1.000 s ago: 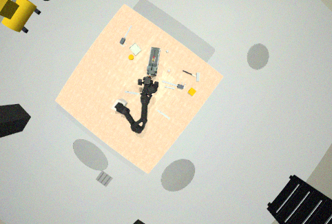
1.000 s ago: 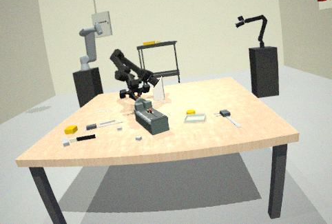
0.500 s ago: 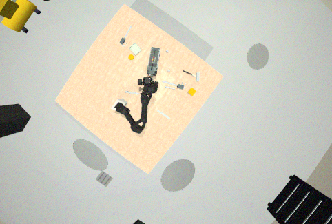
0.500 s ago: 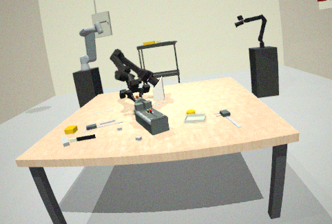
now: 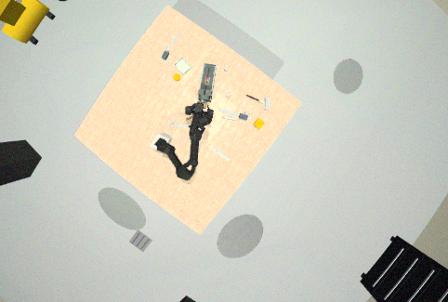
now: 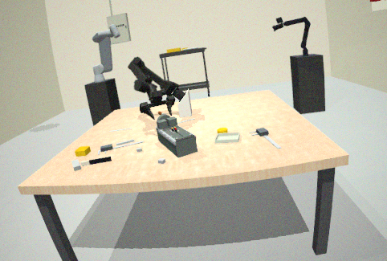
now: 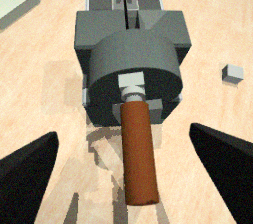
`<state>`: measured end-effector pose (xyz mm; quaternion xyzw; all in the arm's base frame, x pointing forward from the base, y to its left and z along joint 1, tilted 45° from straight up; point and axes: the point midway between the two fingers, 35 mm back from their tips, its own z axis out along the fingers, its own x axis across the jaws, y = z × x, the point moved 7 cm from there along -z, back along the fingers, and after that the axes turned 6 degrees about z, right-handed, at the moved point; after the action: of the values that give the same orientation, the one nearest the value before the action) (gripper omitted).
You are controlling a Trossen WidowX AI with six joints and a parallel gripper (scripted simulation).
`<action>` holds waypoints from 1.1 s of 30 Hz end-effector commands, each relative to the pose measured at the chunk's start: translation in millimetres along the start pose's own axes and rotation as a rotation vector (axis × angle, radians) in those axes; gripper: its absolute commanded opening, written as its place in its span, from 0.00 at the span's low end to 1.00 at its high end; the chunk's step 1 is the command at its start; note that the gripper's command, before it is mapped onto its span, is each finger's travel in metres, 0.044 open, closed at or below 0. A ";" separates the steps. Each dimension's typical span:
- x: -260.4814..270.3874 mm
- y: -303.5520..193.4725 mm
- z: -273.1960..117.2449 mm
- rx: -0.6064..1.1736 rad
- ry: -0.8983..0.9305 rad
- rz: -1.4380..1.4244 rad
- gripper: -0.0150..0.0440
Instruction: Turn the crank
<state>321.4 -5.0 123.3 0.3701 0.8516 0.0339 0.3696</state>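
The grey machine stands on the table, with its round crank hub facing my gripper. The orange-brown handle sticks out from the hub, low in the wrist view. My gripper is wide open, with one finger on each side of the handle and a gap on both sides. The slide's red pointer is a tiny spot on the machine's top. It is too small to tell whether it is level with the brass marks, and the wrist view does not show it.
A pale tray and a yellow disc lie to one side of the machine. A caliper and a yellow block lie on the other. A small grey cube lies near the hub.
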 end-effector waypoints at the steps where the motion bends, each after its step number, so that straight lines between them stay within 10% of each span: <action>1: -1.4 16.4 -15.7 -0.011 -0.012 0.007 1.00; 16: 5.9 67.4 -67.0 -0.012 -0.002 0.002 1.00; 33: 24.3 131.3 -8.6 -0.018 -0.162 0.205 1.00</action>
<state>370.8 96.8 166.8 0.4346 0.7951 0.0447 0.4206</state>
